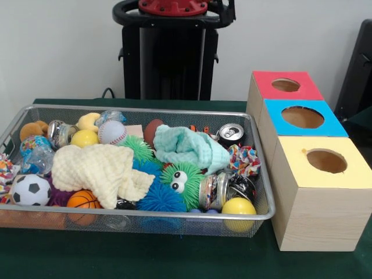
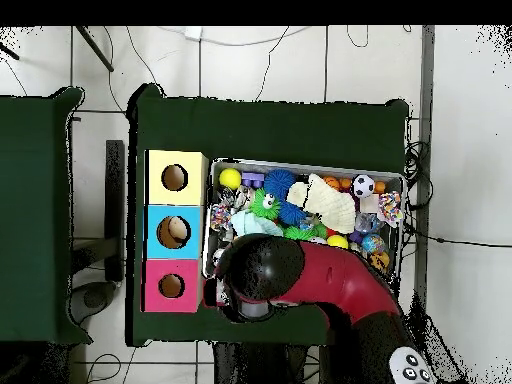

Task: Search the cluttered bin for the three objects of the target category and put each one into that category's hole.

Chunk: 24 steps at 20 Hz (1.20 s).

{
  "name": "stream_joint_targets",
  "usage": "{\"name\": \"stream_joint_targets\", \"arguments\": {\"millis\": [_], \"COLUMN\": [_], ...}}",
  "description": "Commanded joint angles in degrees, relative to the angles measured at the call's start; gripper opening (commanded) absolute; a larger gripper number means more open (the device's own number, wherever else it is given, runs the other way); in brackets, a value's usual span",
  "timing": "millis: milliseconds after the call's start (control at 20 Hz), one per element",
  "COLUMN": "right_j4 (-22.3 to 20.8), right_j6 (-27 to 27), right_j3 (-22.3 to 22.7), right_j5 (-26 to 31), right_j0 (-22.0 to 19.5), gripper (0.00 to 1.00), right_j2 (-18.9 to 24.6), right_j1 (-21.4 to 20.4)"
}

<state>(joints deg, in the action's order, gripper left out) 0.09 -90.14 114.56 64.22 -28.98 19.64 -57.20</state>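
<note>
Open room: the dark green tabletop (image 1: 145,256) is bare along its edge in front of the silver wire-mesh bin (image 1: 174,214), and the overhead view shows another bare strip between the bin and the opposite tabletop edge. Three wooden boxes stand in a row just beside one short end of the bin, each with one round hole in its lid: the yellow-topped box (image 1: 349,174), the blue-topped box (image 1: 279,125) and the red-topped box (image 1: 264,87). The bin is filled to its rim. A cream knitted cloth (image 1: 99,168) and a mint-green cloth (image 1: 186,145) lie on top. Around them sit a green fuzzy toy with eyes (image 1: 183,180), a blue spiky ball (image 1: 160,197), a yellow smooth ball (image 1: 238,206), a small soccer ball (image 1: 30,189), a small basketball (image 1: 83,199), a white baseball (image 1: 111,132), an upright drink can (image 1: 231,133), a crushed can (image 1: 215,190) and a knotted rope toy (image 1: 244,158). The candidate task objects all lie inside the bin. The front view shows the bin contents unobstructed. In the overhead view my red and black arm (image 2: 320,280) covers the bin's long edge nearest the base. Neither view shows whether my gripper is spread or closed; I cannot tell.
</note>
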Motion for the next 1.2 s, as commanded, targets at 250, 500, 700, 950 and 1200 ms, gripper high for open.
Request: {"name": "stream_joint_targets", "arguments": {"millis": [250,500,700,950,1200], "right_j4": [-7.1,-15.7,-20.2,-19.9,-20.7], "right_j6": [1.3,2.1,0.5,2.7,5.9], "right_j3": [-4.0,0.5,1.2,1.2,2.9], "right_j5": [-14.3,-30.4,-38.3,-40.3,-43.7], "right_j0": [-1.1,-0.6,-0.4,-3.7,-9.0], "gripper": [0.0,0.0,0.0,0.0,0.0], "right_j2": [1.0,1.6,1.4,4.0,9.0], "right_j1": [1.8,-0.7,-0.5,-1.9,-2.7]}}
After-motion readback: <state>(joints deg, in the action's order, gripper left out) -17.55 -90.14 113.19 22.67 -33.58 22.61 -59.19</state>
